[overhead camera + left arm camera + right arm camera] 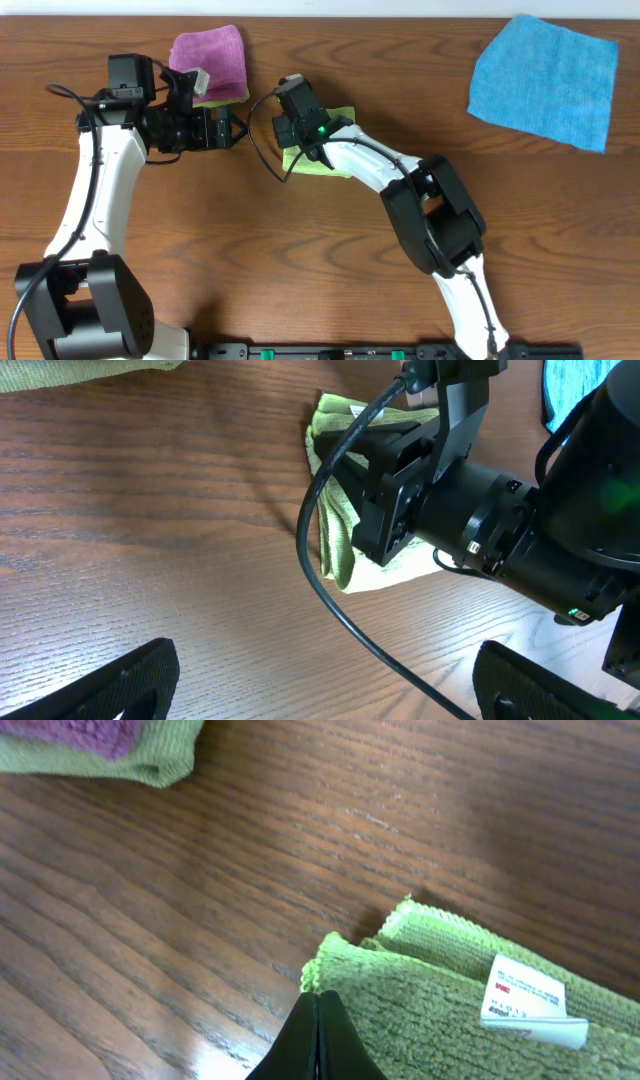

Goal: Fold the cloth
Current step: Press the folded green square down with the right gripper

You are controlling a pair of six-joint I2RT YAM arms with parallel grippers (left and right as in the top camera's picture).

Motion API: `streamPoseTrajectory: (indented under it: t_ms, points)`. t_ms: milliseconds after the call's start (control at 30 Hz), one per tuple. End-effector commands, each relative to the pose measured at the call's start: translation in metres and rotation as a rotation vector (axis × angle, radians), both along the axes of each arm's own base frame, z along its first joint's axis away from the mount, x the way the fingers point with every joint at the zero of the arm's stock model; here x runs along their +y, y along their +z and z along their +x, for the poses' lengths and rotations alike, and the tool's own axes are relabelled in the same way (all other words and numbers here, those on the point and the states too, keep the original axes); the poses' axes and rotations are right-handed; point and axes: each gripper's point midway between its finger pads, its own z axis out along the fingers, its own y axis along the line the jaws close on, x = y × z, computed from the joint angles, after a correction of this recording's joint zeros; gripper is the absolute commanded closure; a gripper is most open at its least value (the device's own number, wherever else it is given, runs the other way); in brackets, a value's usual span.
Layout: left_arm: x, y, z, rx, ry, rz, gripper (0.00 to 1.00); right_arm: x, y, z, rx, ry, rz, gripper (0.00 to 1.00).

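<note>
The lime yellow-green cloth lies folded on the wooden table, mostly under my right wrist. In the right wrist view it shows stacked folded edges and its white tag on top. My right gripper is shut, its tips resting on the cloth's near corner; in the overhead view it sits at the cloth's left edge. My left gripper is open and empty, left of the cloth. In the left wrist view the fingers are spread over bare wood, with the cloth ahead.
A pinkish-purple folded cloth lies at the back left on another green cloth. A bright blue cloth lies spread at the back right. The right arm's black cable loops between the two grippers.
</note>
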Motion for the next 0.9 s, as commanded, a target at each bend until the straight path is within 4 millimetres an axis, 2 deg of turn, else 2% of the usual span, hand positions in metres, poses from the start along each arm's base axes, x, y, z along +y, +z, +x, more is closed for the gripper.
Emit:
streamPoseTrajectory:
  t_ms: [0,267,467,867]
  points:
    - [0.002,0.006,0.002,-0.027,-0.009,0.012,0.05,0.004,-0.005,0.003,-0.012,0.0,-0.008,0.99]
    - [0.002,0.006,0.002,-0.027,-0.009,0.012,0.05,0.006,0.0,0.008,-0.037,-0.005,0.007,0.99]
    - [0.002,0.006,0.002,-0.027,-0.009,0.012,0.05,-0.004,0.002,0.015,-0.071,-0.053,-0.033,0.99]
    - [0.002,0.006,0.002,-0.027,-0.009,0.013,0.05,-0.01,0.003,0.02,-0.078,-0.069,-0.036,0.99]
